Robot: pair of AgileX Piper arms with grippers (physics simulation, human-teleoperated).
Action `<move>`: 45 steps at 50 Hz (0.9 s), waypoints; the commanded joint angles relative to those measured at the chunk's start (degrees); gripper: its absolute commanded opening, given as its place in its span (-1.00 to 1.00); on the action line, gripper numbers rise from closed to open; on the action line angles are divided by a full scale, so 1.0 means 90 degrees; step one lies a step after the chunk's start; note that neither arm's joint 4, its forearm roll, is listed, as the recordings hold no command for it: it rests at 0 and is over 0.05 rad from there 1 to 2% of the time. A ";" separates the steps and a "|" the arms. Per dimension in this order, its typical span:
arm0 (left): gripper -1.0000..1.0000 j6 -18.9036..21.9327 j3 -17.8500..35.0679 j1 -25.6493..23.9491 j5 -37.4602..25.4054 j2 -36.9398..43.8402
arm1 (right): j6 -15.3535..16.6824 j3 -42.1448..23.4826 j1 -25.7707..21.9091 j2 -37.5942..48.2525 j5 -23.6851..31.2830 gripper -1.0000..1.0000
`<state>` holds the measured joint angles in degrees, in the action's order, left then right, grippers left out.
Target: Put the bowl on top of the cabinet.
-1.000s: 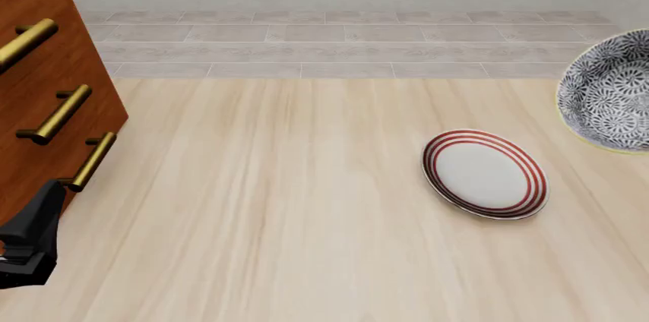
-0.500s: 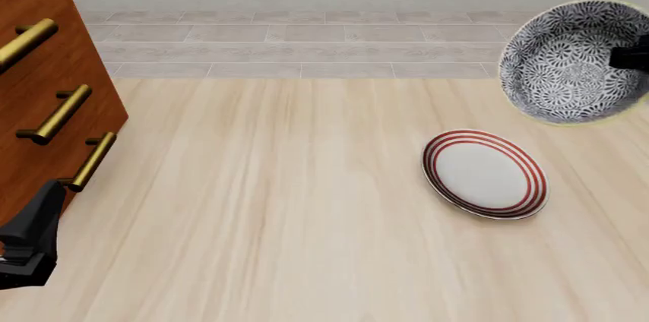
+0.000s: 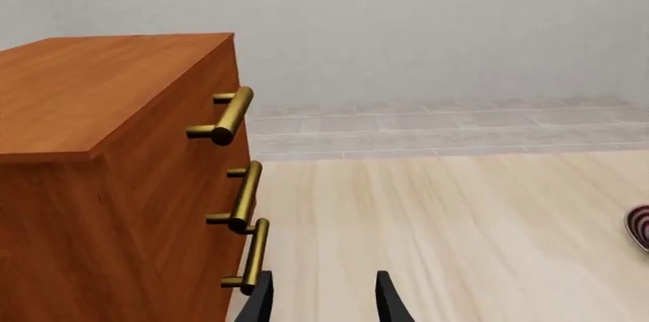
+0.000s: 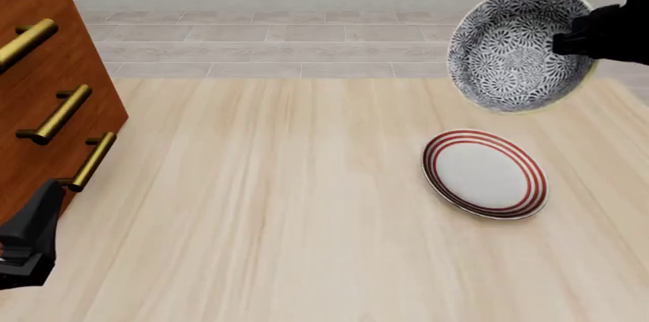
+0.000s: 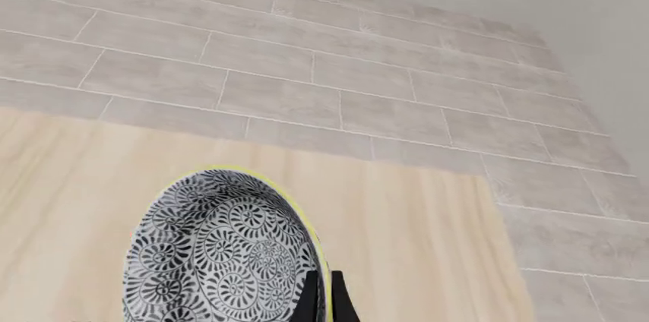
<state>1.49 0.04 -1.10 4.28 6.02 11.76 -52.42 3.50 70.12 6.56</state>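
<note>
— Front view: cabinet (image 4: 45, 94) far across from the right gripper (image 4: 580, 36), its top bare in the left wrist view.
— And the bowl (image 4: 517, 48)?
— Airborne, tilted, rim pinched in that gripper, above the plate (image 4: 485, 174). Lifted; carry and placing remain.
— Left gripper (image 3: 322, 299)?
— Fingers apart, holding nothing, beside the cabinet.

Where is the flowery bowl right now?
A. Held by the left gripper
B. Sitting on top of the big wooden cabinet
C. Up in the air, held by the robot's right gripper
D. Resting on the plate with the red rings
C. The bowl hangs tilted above the table, with the right gripper pinching its rim; the plate lies bare below it, and the cabinet is far across the table.
</note>
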 commanded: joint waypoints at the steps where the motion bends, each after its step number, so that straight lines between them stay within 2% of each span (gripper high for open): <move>1: 1.00 -0.0029 0.0002 -0.0004 -0.0102 -0.0132 | -0.0027 -0.0292 -0.0584 0.0204 -0.0039 -1.00; 24: 1.00 -0.0087 0.0005 -0.0002 -0.0161 -0.0227 | -0.0152 -0.0862 -0.1738 0.0913 -0.0164 -1.00; 45: 1.00 -0.0072 0.0003 -0.0032 -0.0104 -0.0152 | -0.0219 -0.1317 -0.2501 0.1232 -0.0136 -1.00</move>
<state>0.82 0.07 -1.32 3.22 4.52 10.44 -61.79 -15.62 79.99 5.27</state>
